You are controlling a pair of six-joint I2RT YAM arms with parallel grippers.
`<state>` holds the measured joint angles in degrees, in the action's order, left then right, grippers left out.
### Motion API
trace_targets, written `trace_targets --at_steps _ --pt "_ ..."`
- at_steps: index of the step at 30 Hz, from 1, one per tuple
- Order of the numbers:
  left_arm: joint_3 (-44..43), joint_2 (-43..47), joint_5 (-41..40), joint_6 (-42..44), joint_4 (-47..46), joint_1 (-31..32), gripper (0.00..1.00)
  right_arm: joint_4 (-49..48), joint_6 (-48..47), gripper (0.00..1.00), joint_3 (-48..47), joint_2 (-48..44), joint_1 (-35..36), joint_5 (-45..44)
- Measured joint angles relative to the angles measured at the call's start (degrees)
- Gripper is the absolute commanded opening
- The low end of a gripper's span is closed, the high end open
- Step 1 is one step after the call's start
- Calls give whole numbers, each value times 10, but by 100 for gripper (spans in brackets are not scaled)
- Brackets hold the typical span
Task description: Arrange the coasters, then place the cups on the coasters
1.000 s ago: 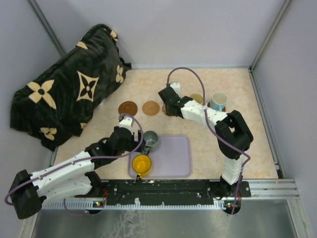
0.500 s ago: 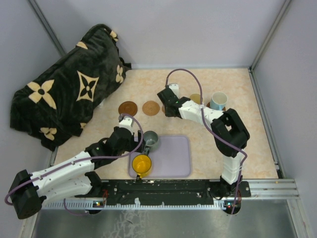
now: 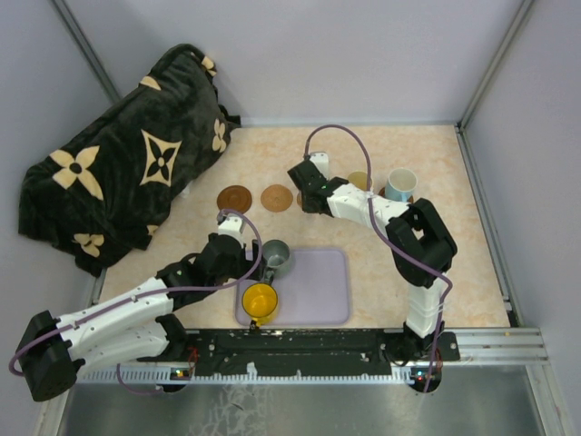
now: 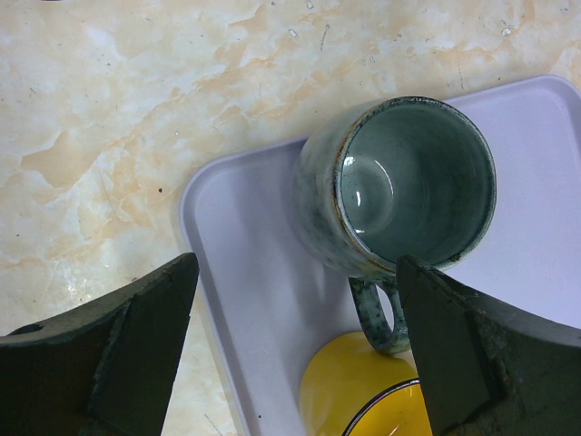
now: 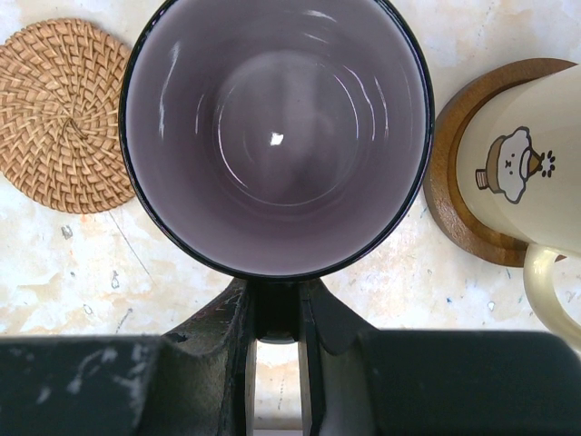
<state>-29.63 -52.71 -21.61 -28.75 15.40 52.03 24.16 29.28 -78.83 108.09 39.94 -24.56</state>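
Step in hand: cup placement. My right gripper [image 5: 275, 316] clamps the handle of the purple mug [image 5: 275, 136]. A woven coaster [image 5: 59, 113] lies at its 10 o'clock and the cream mug [image 5: 522, 173] at 3. Next I should centre the mug over a free coaster, lower it and release. My left gripper [image 4: 295, 283] hangs wide open over the grey-green mug [image 4: 413, 182].

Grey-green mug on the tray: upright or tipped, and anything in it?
Upright and empty: the grey-green mug stands on the lavender tray, and the left wrist view looks straight down its mouth to a bare glazed bottom.
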Motion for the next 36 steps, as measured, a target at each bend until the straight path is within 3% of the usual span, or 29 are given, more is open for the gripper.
trace_targets --at_steps 29,36 --pt "0 -5 1 -2 -5 0 97 -15 23 0 12 0 0 -13" --pt "0 -8 1 -2 -9 0 96 -14 24 14 12 0 0 -13"
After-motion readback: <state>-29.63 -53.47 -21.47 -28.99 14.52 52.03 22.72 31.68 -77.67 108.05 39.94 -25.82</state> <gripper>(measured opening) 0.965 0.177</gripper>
